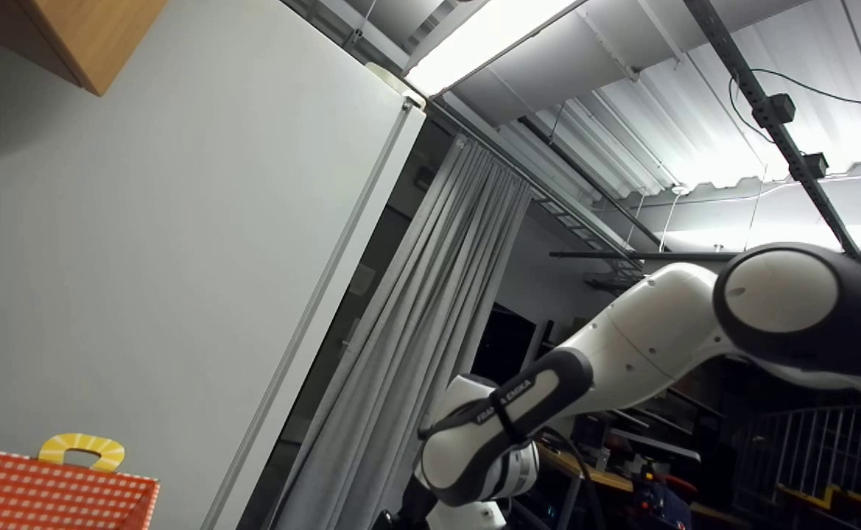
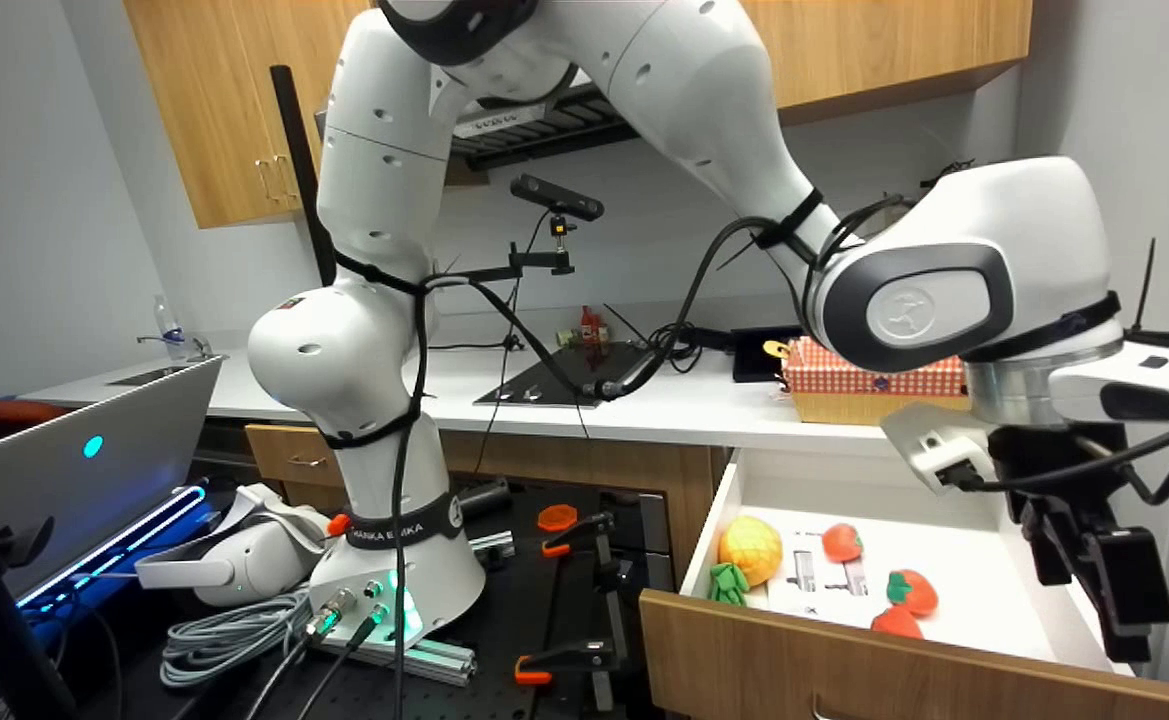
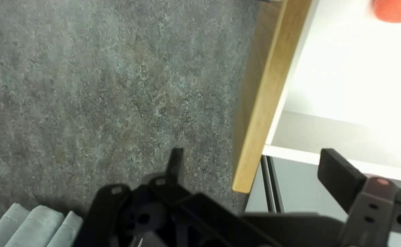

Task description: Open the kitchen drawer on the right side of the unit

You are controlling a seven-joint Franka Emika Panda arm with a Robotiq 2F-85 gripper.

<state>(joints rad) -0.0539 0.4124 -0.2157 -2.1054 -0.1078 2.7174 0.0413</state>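
My end effector [image 3: 257, 171] has its fingers [image 3: 339, 180] spread wide apart, and in the wrist view a front corner of the drawer [image 2: 904, 655] shows across the gap between them. In an exterior view I point downward at the drawer's near end; the drawer stands pulled well out from under the white tabletop [image 2: 724, 410]. Whether either finger touches it I cannot tell. Its handle [image 2: 817, 708], off to one side of me on the wooden front, is cut by the lower edge of that view.

Inside the drawer, three red toys [image 2: 912, 592] lie between me and a yellow pineapple toy [image 2: 750, 550], which rests by the side wall farthest from me. A white sheet with printed shapes [image 2: 789, 597] lies just beside the pineapple.

Farther back than me, the tabletop carries a red-checked box [image 2: 874, 375], seen in both exterior views, and beyond it from me a black hob [image 2: 574, 370]. Well apart from me, past the drawer, are my arm's base [image 2: 434, 590], a white headset [image 2: 244, 555] and a laptop [image 2: 94, 460]. Past my fingertips spreads mottled grey floor [image 3: 135, 85], with pale curtain folds [image 3: 39, 228] at the wrist view's lower corner.
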